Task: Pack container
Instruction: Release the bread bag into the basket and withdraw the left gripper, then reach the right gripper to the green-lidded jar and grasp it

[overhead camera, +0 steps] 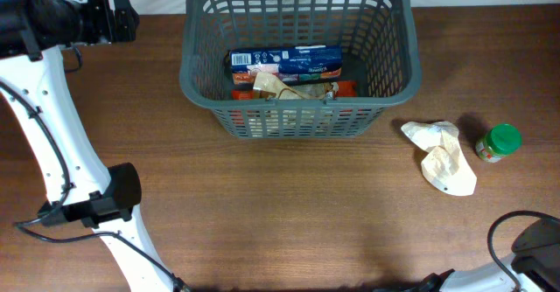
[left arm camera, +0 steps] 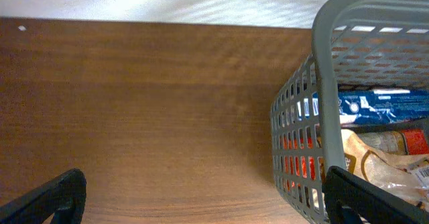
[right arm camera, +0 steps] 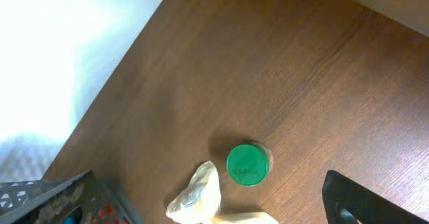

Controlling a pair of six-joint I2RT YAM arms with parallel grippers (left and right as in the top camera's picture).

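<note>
Left hand (left arm camera: 204, 184): fingers (left arm camera: 57, 197) spread wide, gripping nothing, over bare surface (left arm camera: 147, 103). Just to its right stands one container (left arm camera: 322, 83). Inside are one blue box (left arm camera: 382, 106), one beige packet (left arm camera: 375, 160) and red packs (overhead camera: 348, 88) too hidden to count. Right hand (right arm camera: 365, 200): fingers spread wide, gripping nothing. Nearest it is one green-lidded jar (right arm camera: 247, 164), then one crumpled bag (right arm camera: 198, 197).

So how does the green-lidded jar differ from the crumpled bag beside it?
The jar is small, round and rigid; the bag is larger and crumpled. The jar has a bright green lid; the bag is pale cream. The jar stands upright; the bag lies slumped. Both sit on the table right of the basket, not yet packed.
</note>
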